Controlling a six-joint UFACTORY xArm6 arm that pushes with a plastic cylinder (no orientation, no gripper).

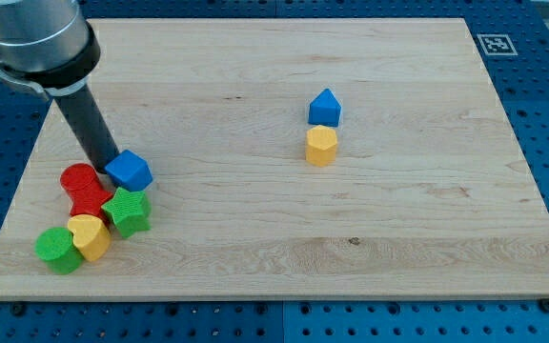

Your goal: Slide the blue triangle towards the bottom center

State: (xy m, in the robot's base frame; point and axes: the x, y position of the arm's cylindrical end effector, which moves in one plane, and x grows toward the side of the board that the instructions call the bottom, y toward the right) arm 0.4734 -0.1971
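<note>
A blue block with a pointed, triangle-like top [324, 107] sits right of the board's centre, in the upper half. It touches a yellow hexagon-like block [321, 146] just below it. My tip [112, 163] is far to the left of it, against the left side of a blue cube [129, 171].
Below the blue cube lies a cluster: a red block [84, 189], a green star [128, 211], a yellow block [89, 235] and a green round block [58, 250] near the wooden board's [398, 248] lower left corner. A marker tag [497, 43] sits at the top right.
</note>
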